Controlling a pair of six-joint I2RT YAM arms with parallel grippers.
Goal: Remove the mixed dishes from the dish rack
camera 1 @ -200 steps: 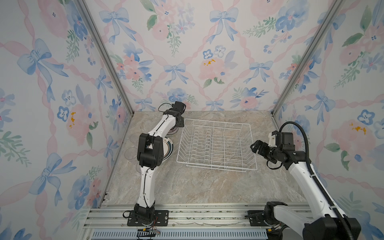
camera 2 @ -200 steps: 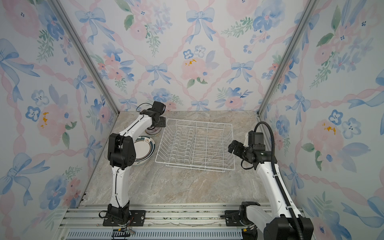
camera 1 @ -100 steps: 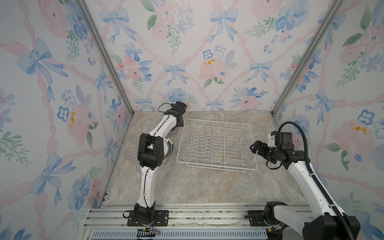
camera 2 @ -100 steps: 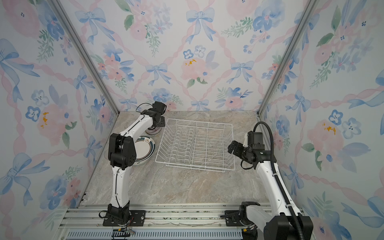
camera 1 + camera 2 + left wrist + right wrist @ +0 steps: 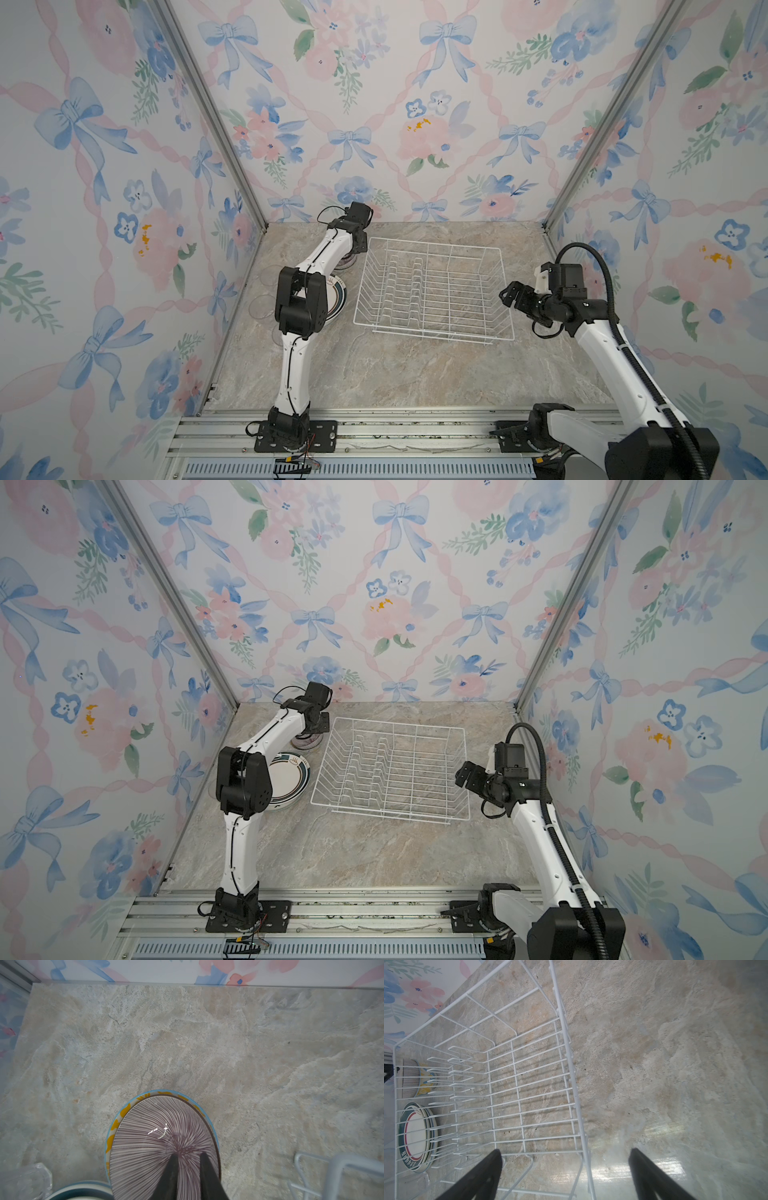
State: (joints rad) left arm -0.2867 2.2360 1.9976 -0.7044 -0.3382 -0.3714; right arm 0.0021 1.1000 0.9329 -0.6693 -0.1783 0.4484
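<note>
The white wire dish rack stands mid-table with nothing in it. To its left, the purple-striped bowl sits nested inside the yellow-blue bowl. My left gripper points down into the striped bowl. Its fingers are nearly together and only the bowl's inside shows between them. In front of the bowls lies a stack of plates. My right gripper hangs open at the rack's right rim, holding nothing.
Clear glass cups stand by the left wall, beside the plates. The back wall is close behind the bowls. Bare marble tabletop stretches in front of the rack and to its right.
My left gripper's fingers have closed from wide apart to nearly together over the striped bowl. The right arm and the rack have not moved.
</note>
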